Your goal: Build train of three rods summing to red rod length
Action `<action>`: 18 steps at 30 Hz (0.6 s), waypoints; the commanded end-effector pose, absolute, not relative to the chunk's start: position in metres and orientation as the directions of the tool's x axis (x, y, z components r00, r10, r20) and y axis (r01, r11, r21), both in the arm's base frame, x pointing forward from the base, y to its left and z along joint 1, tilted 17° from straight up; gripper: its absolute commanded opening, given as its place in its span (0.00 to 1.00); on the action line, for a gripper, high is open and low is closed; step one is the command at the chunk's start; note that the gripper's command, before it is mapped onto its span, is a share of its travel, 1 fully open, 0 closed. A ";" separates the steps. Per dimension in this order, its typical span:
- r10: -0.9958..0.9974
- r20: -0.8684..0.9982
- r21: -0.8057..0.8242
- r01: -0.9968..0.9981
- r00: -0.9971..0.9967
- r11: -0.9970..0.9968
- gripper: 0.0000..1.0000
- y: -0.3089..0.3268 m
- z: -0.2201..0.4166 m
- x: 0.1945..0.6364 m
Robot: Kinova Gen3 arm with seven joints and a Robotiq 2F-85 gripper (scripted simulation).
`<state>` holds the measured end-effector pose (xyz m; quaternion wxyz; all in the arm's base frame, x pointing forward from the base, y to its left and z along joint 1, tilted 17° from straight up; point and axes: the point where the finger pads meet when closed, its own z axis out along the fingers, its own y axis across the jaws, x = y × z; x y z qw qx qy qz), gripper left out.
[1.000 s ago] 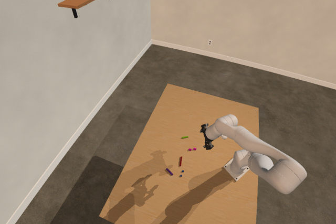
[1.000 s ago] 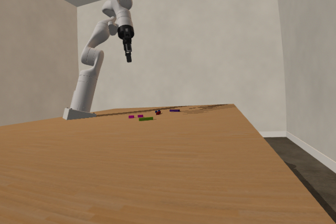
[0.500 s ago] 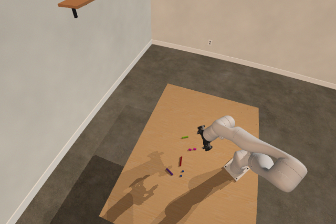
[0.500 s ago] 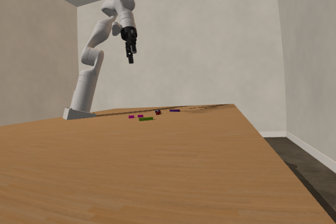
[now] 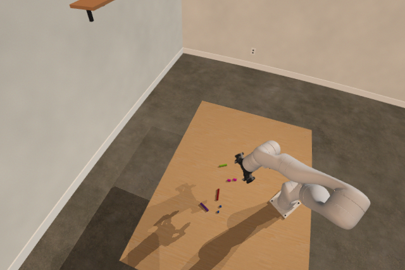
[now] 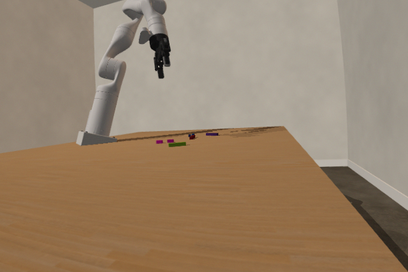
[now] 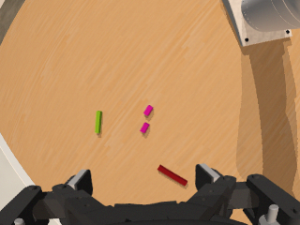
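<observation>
So my end effector (image 5: 243, 167) is hanging high over the middle of the tabletop (image 5: 248, 234), released, fingers spread wide, nothing in them. Nothing's been built yet, as far as I can judge.

Red is 7, and with what's out here the only trio I can find is lime plus the two blues. The lime rod (image 5: 223, 165) lies on the far-edge side of the group, the blue rods (image 5: 218, 208) on the near-edge side, next to the red rod (image 5: 217, 194) and the purple rod (image 5: 204, 207). The two magenta rods (image 5: 231, 179) sit between.

My plan: leave lime where it lies and bring the blues to it. They're tiny, so I'd come straight down, pinch across the short sides, and set each one just touching the end before it, turned along lime's line. The magentas look near lime, so I'd extend the train from the end that points away from them.

View notes: the wrist cam shows lime (image 7: 97, 122), the magentas (image 7: 146, 119) and red (image 7: 172, 175), but no blues or purple; only the top view separates those. The exterior view (image 6: 161, 65) is the one that shows how high I am above the rods.
</observation>
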<state>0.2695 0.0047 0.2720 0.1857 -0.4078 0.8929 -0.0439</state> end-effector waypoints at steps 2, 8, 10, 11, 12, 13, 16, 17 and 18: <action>-0.756 -0.294 -0.230 -0.725 -0.584 0.649 1.00 0.008 0.272 0.271; -0.785 -0.285 -0.241 -0.752 -0.550 0.614 1.00 0.014 0.271 0.274; -0.785 -0.285 -0.241 -0.752 -0.550 0.614 1.00 0.014 0.271 0.274; -0.812 -0.276 -0.250 -0.778 -0.514 0.577 1.00 0.019 0.269 0.277; -0.812 -0.276 -0.250 -0.778 -0.514 0.577 1.00 0.019 0.269 0.277; -0.812 -0.276 -0.250 -0.778 -0.514 0.577 1.00 0.019 0.269 0.277; -0.812 -0.276 -0.250 -0.778 -0.514 0.577 1.00 0.019 0.269 0.277; -0.837 -0.266 -0.259 -0.801 -0.478 0.539 1.00 0.025 0.268 0.280; -0.837 -0.266 -0.259 -0.801 -0.478 0.539 1.00 0.025 0.268 0.280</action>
